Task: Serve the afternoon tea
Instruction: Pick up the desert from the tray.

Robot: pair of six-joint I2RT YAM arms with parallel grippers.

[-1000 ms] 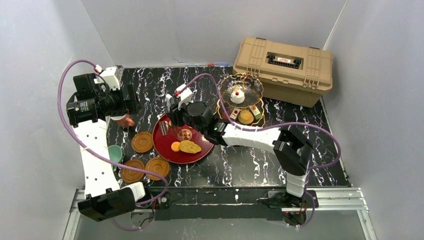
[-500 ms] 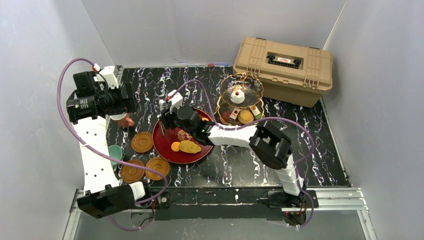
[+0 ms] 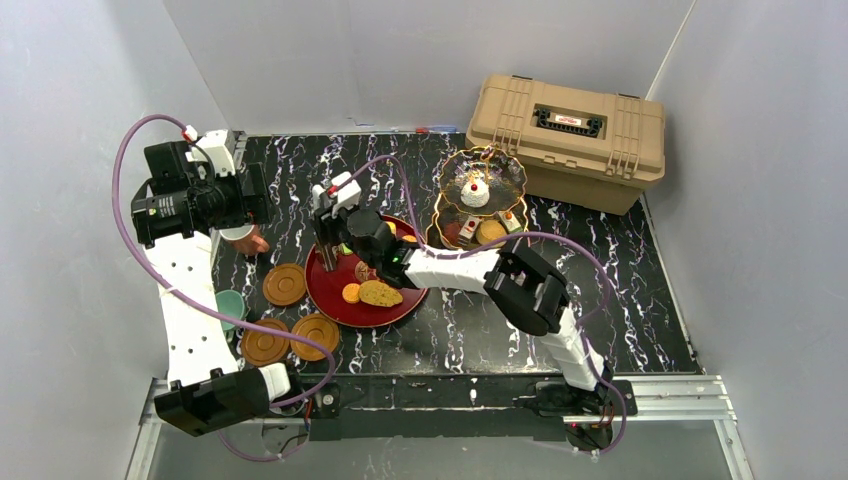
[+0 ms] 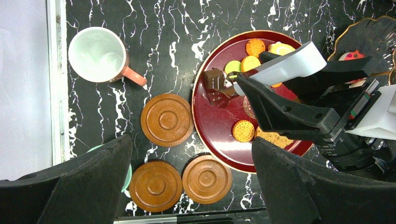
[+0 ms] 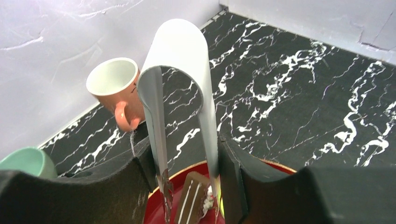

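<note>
- Top view: the right gripper (image 3: 335, 212), clamped on the metal tongs (image 3: 324, 250), has swung left in the last second. It went a little way over the left part of the red tray (image 3: 335, 300), toward its rim, with the elbow folding in nearer the three-tier stand (image 3: 497, 160). The left gripper (image 3: 252, 200) has barely stirred beside the pinkish cup (image 3: 250, 240).
- Left wrist: its own jaws are spread wide and hold nothing. The tongs' tip meets a chocolate slice (image 4: 214, 78) at the tray edge nearest the cup (so this is the piece being picked, I judge). The saucers (image 4: 167, 120) lie just beside the tray, and bare tabletop (image 4: 173, 42) separates slice from cup.
- Right wrist: the tongs' blades stand a narrow gap apart, straddling the slice. Whether they pinch it yet I cannot tell. Cup and wall (image 5: 46, 37) are close ahead, so the free room is upward and back toward the stand.
</note>
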